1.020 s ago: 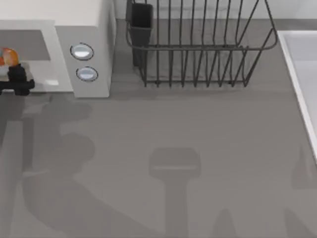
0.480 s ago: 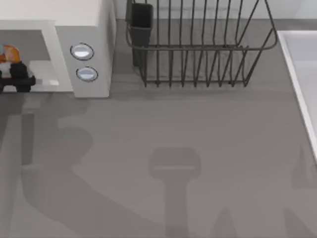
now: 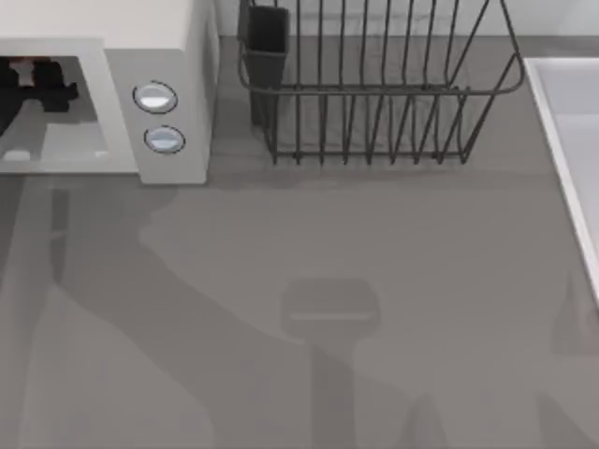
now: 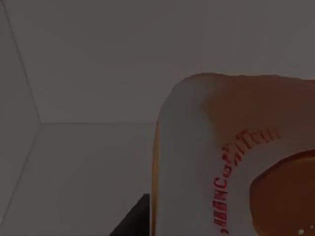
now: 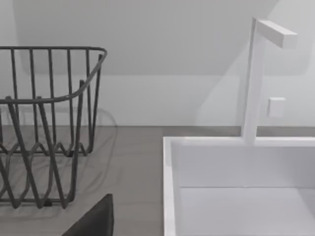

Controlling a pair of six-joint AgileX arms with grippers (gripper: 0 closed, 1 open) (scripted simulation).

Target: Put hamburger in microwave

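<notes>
While the left tool (image 3: 37,84) reaches deep inside the microwave (image 3: 103,56) cavity, the hamburger (image 4: 236,157) looms right against its wrist camera, within those grey walls. Grip on it? Cannot tell. The rack (image 3: 374,84) stands beside the microwave.

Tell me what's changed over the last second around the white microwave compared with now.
The left end effector moved from the front edge of the large white boxy microwave deeper into its grey cavity, carrying the small orange-and-white hamburger, which the left wrist view shows close up against the inner walls. The two round knobs, the black wire rack and the white sink stayed put.
</notes>
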